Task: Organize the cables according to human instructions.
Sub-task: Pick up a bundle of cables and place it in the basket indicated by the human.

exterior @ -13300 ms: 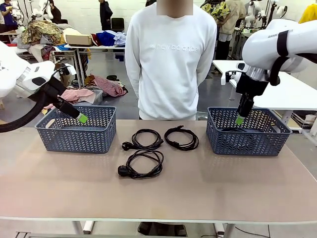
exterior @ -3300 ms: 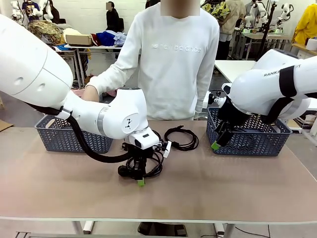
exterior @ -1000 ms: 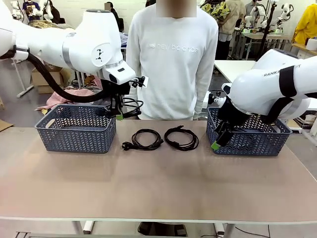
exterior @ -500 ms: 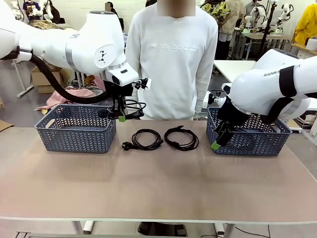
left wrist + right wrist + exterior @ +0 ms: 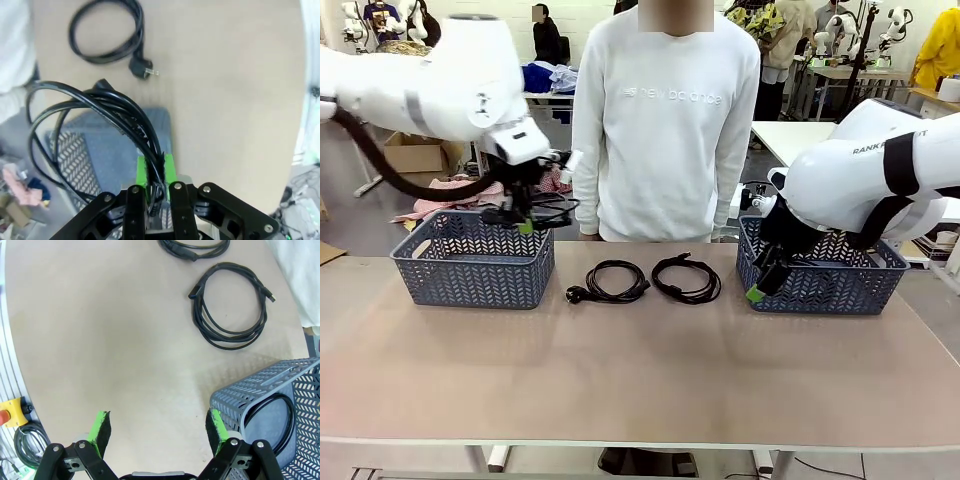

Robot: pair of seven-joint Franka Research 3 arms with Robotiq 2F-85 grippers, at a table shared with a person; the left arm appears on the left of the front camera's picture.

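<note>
My left gripper is shut on a coiled black cable and holds it in the air above the left blue-grey basket. In the left wrist view the coil hangs from the closed green pads over the basket. Two more cables lie on the table: one with a plug, one beside it. My right gripper stands open and holds nothing, beside the right basket, which holds a cable. The human stands behind the table.
The right basket's corner is close to my right fingers. A wide stretch of bare tabletop lies in front of the cables. Other tables with piled clothes stand behind the person.
My left arm has swung to the left with the cable, from beside the person to above the left basket. The right arm has moved across and down; the two table cables have not moved.
</note>
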